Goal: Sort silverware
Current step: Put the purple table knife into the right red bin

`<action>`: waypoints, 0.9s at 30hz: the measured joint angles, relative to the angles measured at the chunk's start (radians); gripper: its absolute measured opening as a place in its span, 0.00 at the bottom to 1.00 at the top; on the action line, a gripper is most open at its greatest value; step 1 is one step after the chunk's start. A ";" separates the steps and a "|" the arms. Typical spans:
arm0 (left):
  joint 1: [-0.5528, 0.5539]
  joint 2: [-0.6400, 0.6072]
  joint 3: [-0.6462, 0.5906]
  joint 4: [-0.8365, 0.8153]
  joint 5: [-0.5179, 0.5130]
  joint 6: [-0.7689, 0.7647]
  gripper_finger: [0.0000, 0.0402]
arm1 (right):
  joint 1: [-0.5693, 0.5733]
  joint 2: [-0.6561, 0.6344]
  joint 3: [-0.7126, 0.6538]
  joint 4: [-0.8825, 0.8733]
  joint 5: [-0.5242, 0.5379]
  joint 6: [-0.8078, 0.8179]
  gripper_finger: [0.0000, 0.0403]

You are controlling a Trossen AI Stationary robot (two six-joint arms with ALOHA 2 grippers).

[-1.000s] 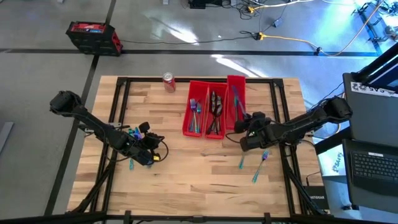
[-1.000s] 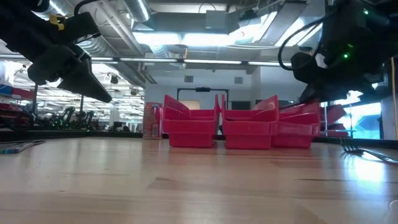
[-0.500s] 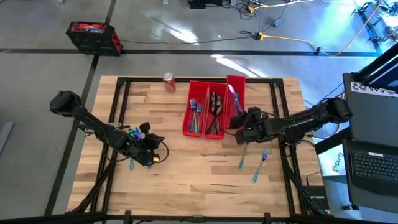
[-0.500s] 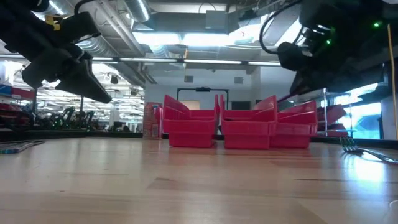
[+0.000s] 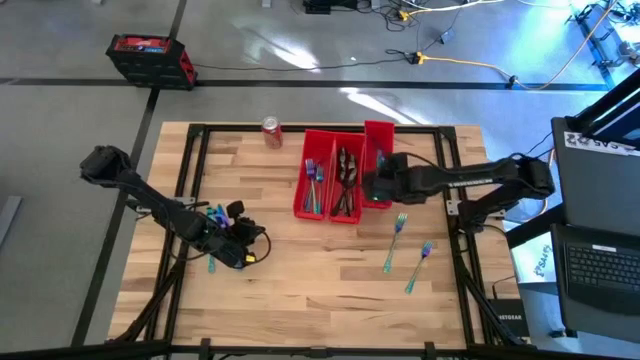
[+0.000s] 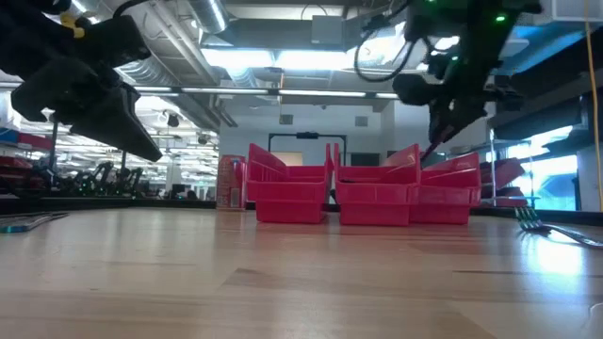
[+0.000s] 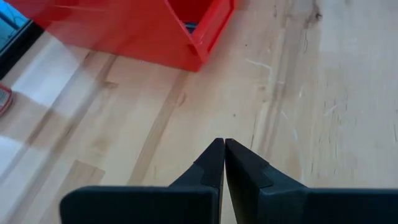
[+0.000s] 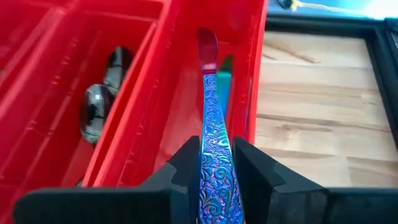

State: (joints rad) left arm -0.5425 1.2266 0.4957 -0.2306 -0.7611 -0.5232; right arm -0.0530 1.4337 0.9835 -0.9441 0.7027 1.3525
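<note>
Fingers of the right gripper [image 8: 217,171] pinch the patterned blue-purple handle of a knife [image 8: 212,118], its tip pointing into the rightmost of three red bins [image 5: 379,150]. The right arm reaches across from the table's right edge, the gripper [image 5: 373,187] over that bin. Fingers of the left gripper [image 7: 224,155] are pressed together, holding nothing; that arm waits low over the table's left half [image 5: 240,245]. Middle bin [image 5: 346,182]: dark spoons [image 8: 99,99]. Left bin [image 5: 314,185]: forks. Two forks [image 5: 395,240] lie loose on the wooden table [image 5: 320,290], right of centre. A red can [image 5: 271,132] stands near the far edge. Beyond: grey floor, cables, a laptop at right.
</note>
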 joint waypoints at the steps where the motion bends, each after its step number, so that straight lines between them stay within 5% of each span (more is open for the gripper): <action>1: -0.003 0.000 0.000 0.005 0.000 0.008 0.00 | -0.012 0.018 0.018 -0.011 -0.012 -0.001 0.14; 16: -0.001 0.000 -0.080 0.256 0.078 0.159 0.00 | -0.079 0.271 0.177 -0.028 -0.054 0.109 0.15; 27: -0.002 0.000 -0.082 0.242 0.117 0.189 0.00 | -0.019 0.317 0.174 -0.060 0.123 0.292 0.15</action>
State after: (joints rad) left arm -0.5440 1.2266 0.4137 0.0112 -0.6445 -0.3341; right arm -0.0722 1.7504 1.1576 -1.0038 0.8258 1.6447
